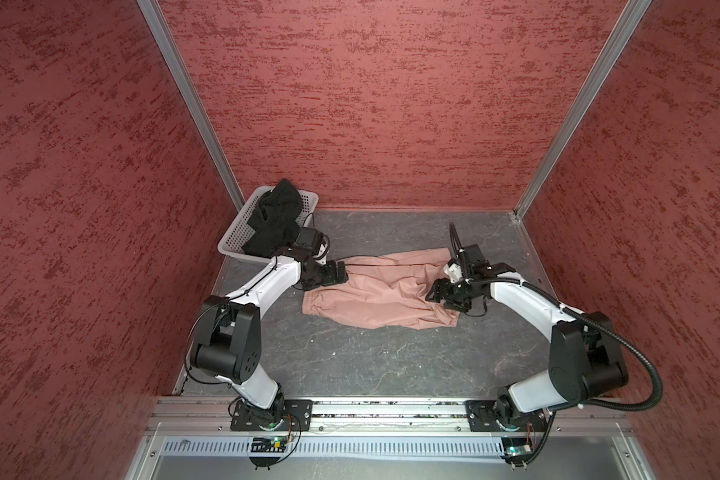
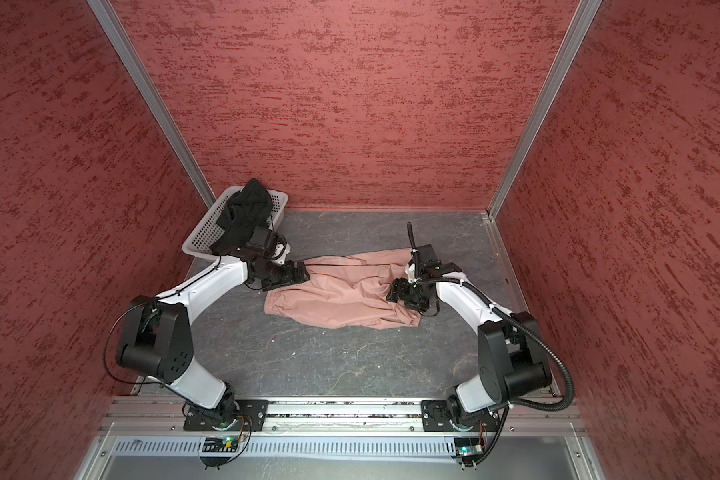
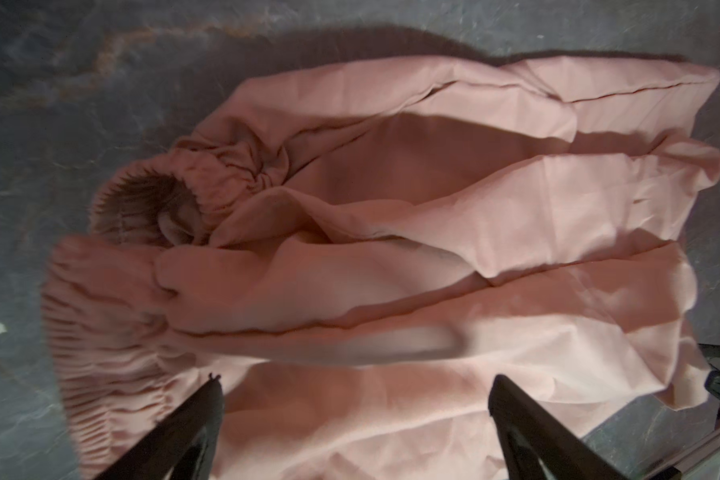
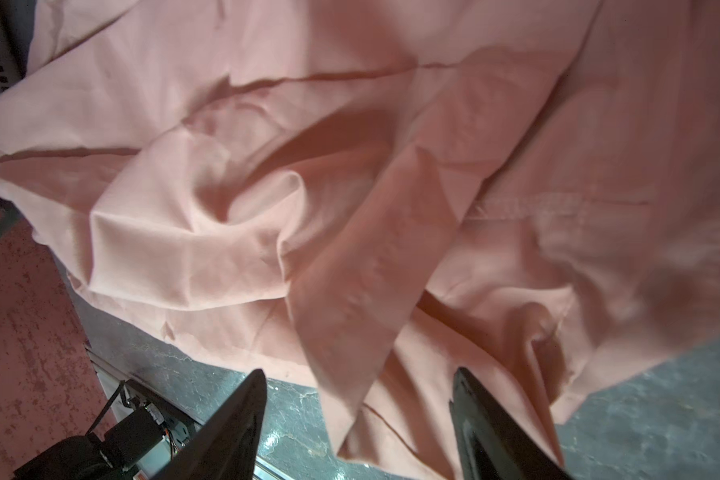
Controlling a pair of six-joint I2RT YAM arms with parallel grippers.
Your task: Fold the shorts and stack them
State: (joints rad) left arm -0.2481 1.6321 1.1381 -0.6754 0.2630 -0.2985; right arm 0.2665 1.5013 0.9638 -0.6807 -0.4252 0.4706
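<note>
Broadly, in both top views the pink shorts [image 1: 375,299] lie crumpled near the middle of the table [image 1: 371,365], with the gathered waistband at 9 o'clock and the leg hems at 3 o'clock. The left claw [image 1: 341,272] hangs over the cloth's 10 o'clock corner and the right claw [image 1: 433,293] over its 3 o'clock end, likely so each can take 1 end and draw the cloth flat. The black shorts [image 1: 273,224] sit heaped in the white basket [image 1: 233,241] at the table's 10 o'clock corner, probably waiting their turn.

From the left wrist, the left claw's 2 fingers [image 3: 208,399] stand wide apart above the pink cloth, gripping nothing.

From the right wrist, the right claw's fingers [image 4: 246,407] stand apart too. A loose fold runs between them, unpinched.
</note>
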